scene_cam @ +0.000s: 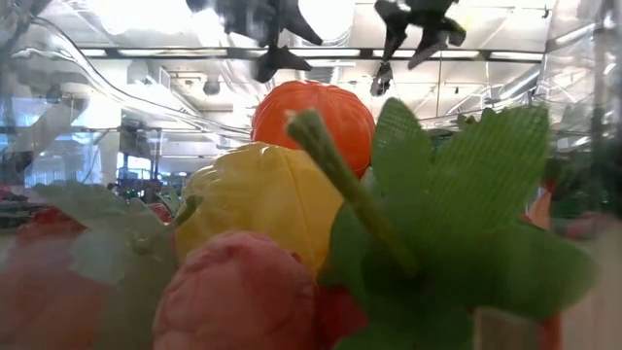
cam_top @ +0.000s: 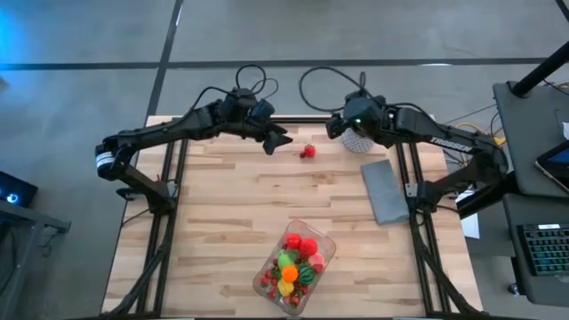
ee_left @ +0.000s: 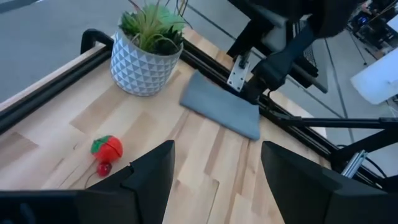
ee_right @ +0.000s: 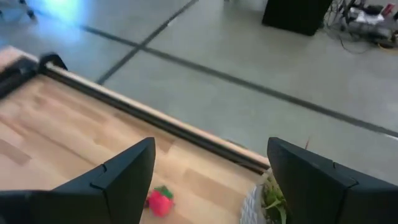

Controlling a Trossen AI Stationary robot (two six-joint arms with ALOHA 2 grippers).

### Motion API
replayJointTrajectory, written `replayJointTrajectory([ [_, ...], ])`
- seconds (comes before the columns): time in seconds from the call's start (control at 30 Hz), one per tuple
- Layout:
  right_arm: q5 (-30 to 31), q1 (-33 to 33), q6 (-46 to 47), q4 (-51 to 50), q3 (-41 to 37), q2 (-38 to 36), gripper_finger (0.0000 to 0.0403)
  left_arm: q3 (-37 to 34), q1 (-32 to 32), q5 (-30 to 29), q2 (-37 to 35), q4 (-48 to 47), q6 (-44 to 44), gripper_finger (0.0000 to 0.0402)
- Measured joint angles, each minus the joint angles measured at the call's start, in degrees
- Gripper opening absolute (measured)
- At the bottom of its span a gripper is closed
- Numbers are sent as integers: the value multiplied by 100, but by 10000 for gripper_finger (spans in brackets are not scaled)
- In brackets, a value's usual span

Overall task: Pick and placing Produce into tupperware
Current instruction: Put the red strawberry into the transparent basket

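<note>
Tupperware [cam_top: 296, 274], a clear rounded-corner rectangle at 6 o'clock on the wooden table [cam_top: 222, 213], already holds most of the produce [cam_top: 293, 260]: glossy red, orange, yellow and green moulded pieces. One red strawberry [cam_top: 308, 152] with a green cap remains loose at 12 o'clock. Left gripper [cam_top: 277, 140] hangs just beside it at 11 o'clock, fingers wide and empty. Right gripper [cam_top: 336, 127] waits at 1 o'clock above the white faceted plant pot [cam_top: 357, 140], fingers also wide. A flat grey slab [cam_top: 384, 190] lies at 3 o'clock.

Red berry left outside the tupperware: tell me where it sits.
High view: the red berry lies on the table's far side, between the left claw and the potted plant.
</note>
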Motion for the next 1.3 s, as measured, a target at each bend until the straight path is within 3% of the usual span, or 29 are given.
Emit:
replayJointTrajectory([
  [0.33,-623,-71,-248,-343,6,838,301,-424,5,2,0,-131,-418,225],
  [0.53,-3046,-1067,-45,-88,4,1756,301,-778,11,-56,-180,-314,-539,225],
  [0.77,-4579,-1742,-46,198,117,2649,301,-1454,57,-718,-1156,-420,-602,225],
  [1.03,-4616,-1740,129,235,358,3194,302,-2485,125,-1360,-2355,-403,-960,225],
  [1.3,-4471,-1600,464,42,441,3389,302,-3040,160,-1543,-2830,-352,-1054,225],
])
